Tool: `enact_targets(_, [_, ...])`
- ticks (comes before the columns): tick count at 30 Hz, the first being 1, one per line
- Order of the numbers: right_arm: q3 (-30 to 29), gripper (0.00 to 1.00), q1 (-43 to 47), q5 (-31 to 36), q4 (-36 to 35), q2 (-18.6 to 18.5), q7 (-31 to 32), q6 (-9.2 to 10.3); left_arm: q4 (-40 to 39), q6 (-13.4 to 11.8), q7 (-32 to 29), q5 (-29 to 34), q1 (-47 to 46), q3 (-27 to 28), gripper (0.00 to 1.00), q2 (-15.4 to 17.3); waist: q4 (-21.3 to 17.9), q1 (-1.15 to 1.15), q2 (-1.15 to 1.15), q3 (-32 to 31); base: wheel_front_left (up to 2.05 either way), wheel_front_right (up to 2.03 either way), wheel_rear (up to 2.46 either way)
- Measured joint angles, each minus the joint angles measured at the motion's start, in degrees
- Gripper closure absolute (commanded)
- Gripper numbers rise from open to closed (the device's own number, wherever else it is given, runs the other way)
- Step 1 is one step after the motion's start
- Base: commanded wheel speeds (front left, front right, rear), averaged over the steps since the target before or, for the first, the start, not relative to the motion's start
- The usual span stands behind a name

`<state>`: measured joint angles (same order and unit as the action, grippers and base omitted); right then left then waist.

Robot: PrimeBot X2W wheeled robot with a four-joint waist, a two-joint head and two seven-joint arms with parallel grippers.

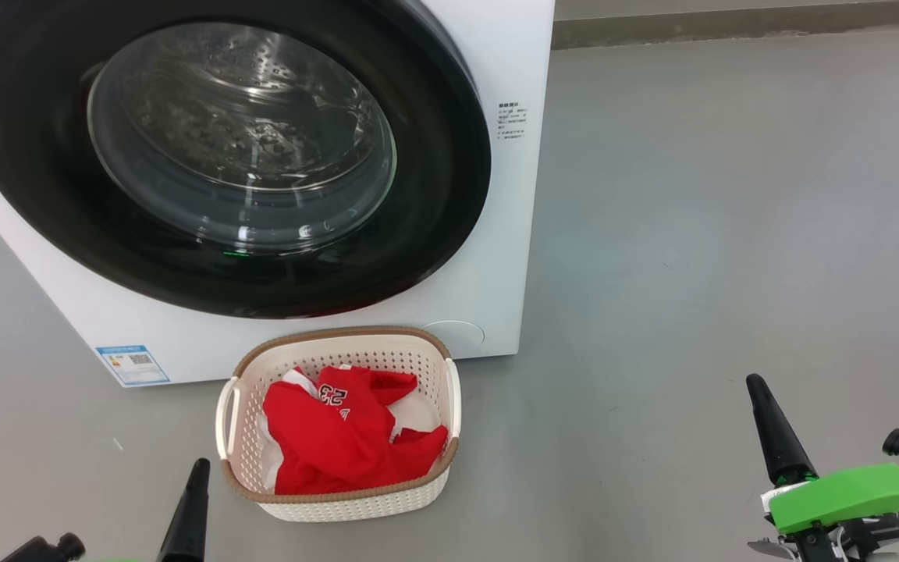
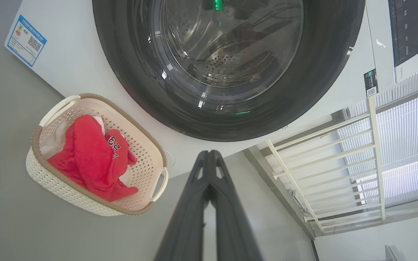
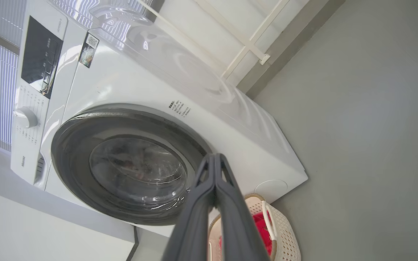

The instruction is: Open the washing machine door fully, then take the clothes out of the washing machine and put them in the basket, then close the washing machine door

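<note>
At the lower left of the head view the left gripper (image 1: 198, 472) points up over the floor (image 1: 730, 234). Its two dark fingers are pressed together and hold nothing, and the left wrist view shows the same pair meeting at the tips. At the lower right the right gripper (image 1: 756, 388) is likewise closed and empty, with a green cover (image 1: 847, 490) on its wrist behind the fingers. Both are apart from the basket (image 1: 356, 507), the left one just beside its near left corner and the right one well off to the side. The basket stands on the floor right before the washer (image 1: 506, 257), its far rim near the machine's lower front. The clothes (image 1: 340, 449) lie inside it: a red jersey crumpled in the middle with a white number print on top. White fabric under and beside it may be a second garment, though the folds hide too much to tell. Behind, the door (image 1: 438, 195) is shut against the washer's front, its black rim flush all round, and the steel drum (image 1: 262, 117) shows through the glass. A blue label (image 1: 132, 364) sits at the washer's lower left corner, and beyond the machine stands a white railing (image 2: 375, 145).
</note>
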<state>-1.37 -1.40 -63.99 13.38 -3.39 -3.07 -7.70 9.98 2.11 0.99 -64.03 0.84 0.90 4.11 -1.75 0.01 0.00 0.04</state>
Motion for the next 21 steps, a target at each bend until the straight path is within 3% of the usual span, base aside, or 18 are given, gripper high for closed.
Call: enact_targets(21, [-1.76,1.0,-0.53,-13.13,0.83,-0.05,3.36,0.15,2.4,1.96,-3.01,-12.81,-1.48,1.29,1.0,-0.52,0.8,0.0,0.0,0.06,0.0,0.0,0.0])
